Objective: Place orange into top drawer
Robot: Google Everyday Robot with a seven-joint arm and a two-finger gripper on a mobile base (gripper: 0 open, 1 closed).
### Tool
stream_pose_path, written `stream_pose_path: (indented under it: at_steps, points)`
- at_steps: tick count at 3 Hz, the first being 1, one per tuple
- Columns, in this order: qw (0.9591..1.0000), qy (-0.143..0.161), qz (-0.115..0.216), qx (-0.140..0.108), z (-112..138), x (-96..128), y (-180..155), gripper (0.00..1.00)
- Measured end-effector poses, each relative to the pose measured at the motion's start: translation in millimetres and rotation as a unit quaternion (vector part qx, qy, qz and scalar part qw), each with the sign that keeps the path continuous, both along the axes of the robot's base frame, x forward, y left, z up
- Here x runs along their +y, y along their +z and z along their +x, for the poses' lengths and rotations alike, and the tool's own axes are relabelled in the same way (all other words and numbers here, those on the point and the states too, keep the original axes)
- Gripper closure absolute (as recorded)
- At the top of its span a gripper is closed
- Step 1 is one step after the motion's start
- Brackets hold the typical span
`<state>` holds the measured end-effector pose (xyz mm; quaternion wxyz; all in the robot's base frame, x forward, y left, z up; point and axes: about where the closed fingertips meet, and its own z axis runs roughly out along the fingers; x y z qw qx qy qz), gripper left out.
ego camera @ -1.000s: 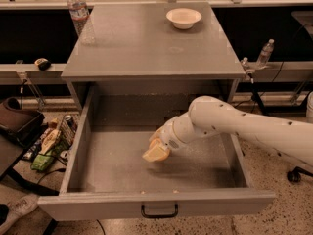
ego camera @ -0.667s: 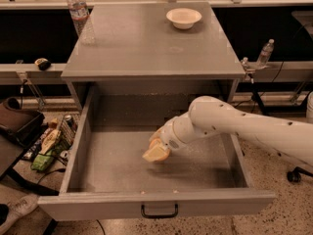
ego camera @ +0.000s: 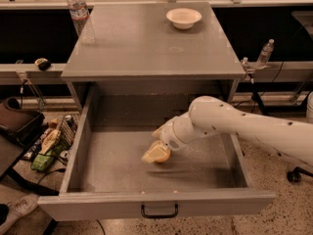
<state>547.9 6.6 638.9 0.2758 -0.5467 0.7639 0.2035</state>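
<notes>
The top drawer (ego camera: 83, 146) is pulled wide open under the grey cabinet, with its black handle (ego camera: 159, 212) on the front panel. My white arm reaches in from the right. My gripper (ego camera: 157, 153) is low inside the drawer, just above the middle of its floor. Its pale fingers (ego camera: 152, 154) are closed around the orange (ego camera: 166, 156). Only a small part of the orange shows at the fingers' right side.
A white bowl (ego camera: 184, 17) sits at the back right of the cabinet top (ego camera: 146, 48). A plastic water bottle (ego camera: 78, 13) stands at its back left. Another bottle (ego camera: 264, 53) stands on the ledge at the right. Bags and clutter (ego camera: 44, 143) lie on the floor to the left.
</notes>
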Motion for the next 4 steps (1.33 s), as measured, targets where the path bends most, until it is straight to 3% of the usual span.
stream_pose_path:
  at_steps: [2,3,4]
  points:
    - [1.0000,0.000,0.000,0.000,0,0,0,0.00]
    - [0.9997,0.019,0.010,-0.008,-2,7,13,0.00]
    - [0.9979,0.056,0.003,-0.031,-9,22,68,0.00]
